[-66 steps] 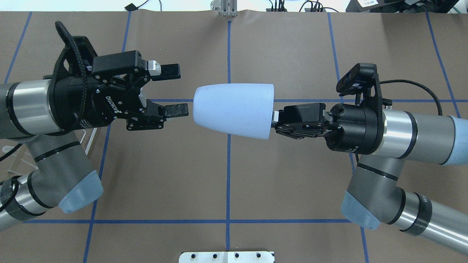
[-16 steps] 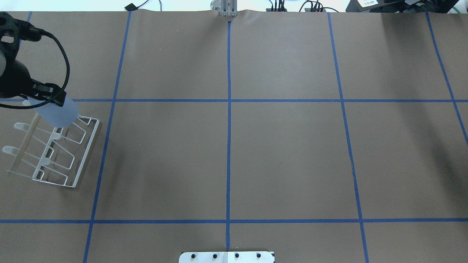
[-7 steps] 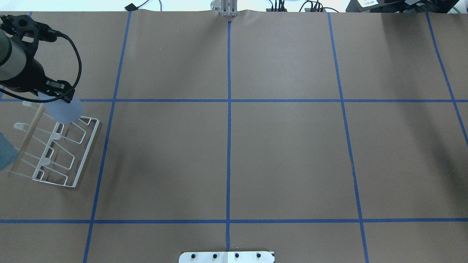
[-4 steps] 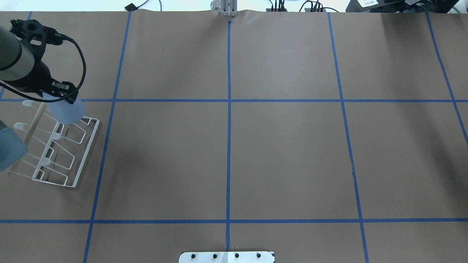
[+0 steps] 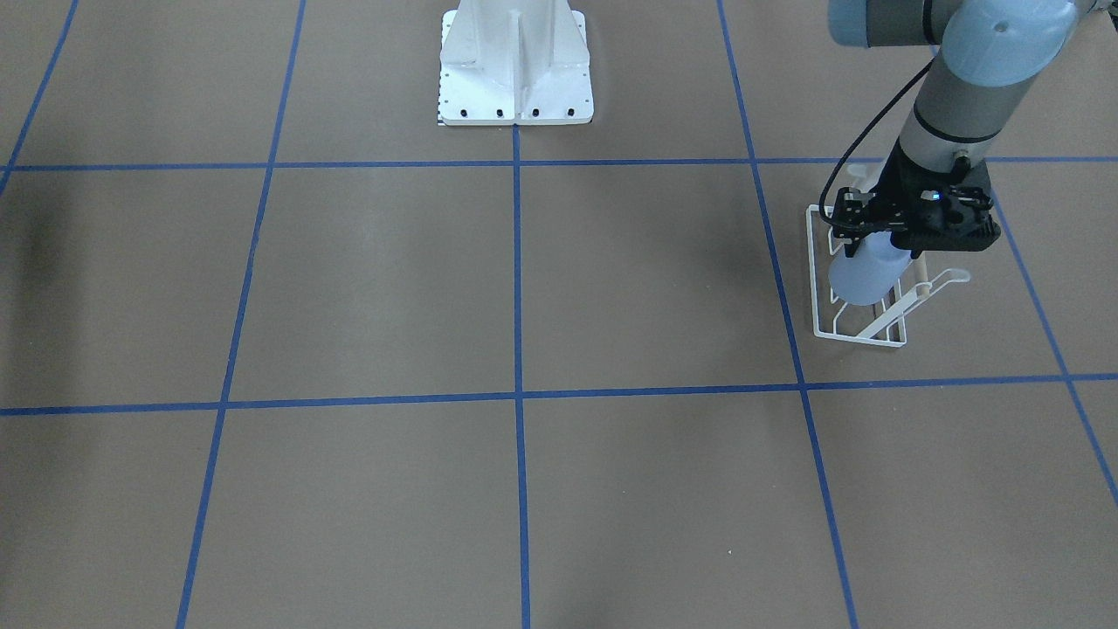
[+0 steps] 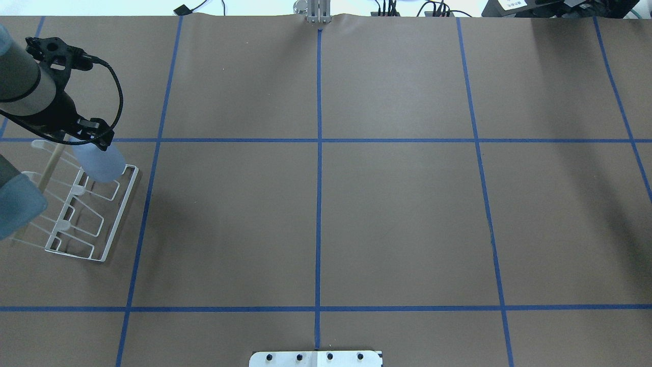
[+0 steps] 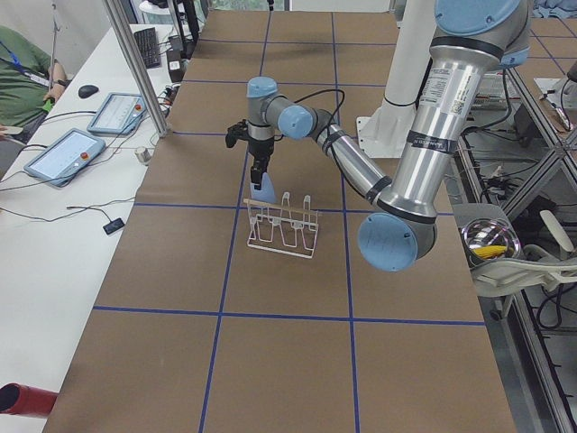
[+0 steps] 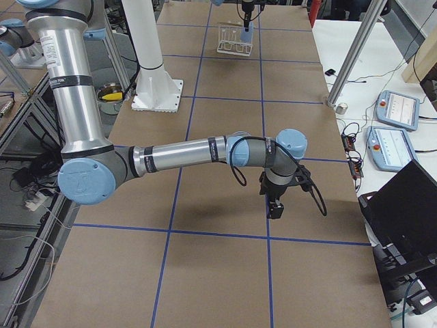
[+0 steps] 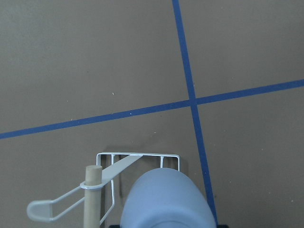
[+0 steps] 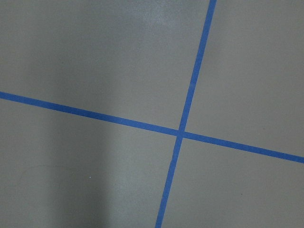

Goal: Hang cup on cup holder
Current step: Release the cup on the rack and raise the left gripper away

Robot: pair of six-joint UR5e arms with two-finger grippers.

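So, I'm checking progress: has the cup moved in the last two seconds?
Yes. In the overhead view the cup has shifted right, away from the wooden rod, toward the cup holder's outer frame edge.

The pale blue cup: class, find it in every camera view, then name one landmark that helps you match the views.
Exterior front-facing: cup at right, mid-height.
Overhead exterior: cup at far left, above centre.
Exterior left: cup left of centre, upper half.
Exterior right: cup small, top centre.
Left wrist-mounted: cup large, bottom centre.
Right wrist-mounted: not in it.
Shared landmark: the white wire cup holder, seen with the cup in all five.
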